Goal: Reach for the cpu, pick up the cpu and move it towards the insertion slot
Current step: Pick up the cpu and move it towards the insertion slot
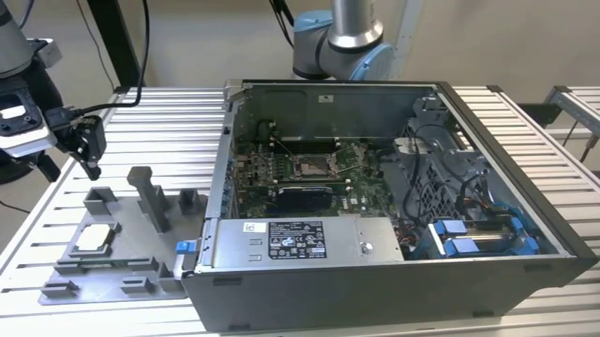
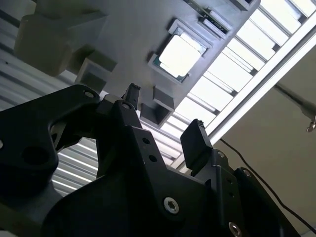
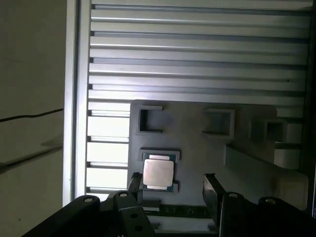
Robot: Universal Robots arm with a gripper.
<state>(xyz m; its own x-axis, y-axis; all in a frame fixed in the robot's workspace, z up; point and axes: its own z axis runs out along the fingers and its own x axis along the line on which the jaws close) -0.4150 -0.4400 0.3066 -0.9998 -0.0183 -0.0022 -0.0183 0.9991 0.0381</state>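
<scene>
Early going: the gripper (image 1: 89,158) hangs spread and empty above the grey tray (image 1: 103,281); the cpu (image 1: 94,239) lies ungrasped in its pocket there; the insertion slot (image 1: 312,167) sits well apart inside the open computer case (image 1: 375,281); reach unfinished, pickup and carry both left.

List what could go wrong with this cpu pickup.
In the first wrist view the cpu looks nearer one finger of the open hand than midway; a straight descent may land on it.
The cpu sits in a raised frame on the grey tray that fingers could catch.
A tall upright block and the case wall stand between the tray and the insertion slot; a low carry might clip them.
</scene>
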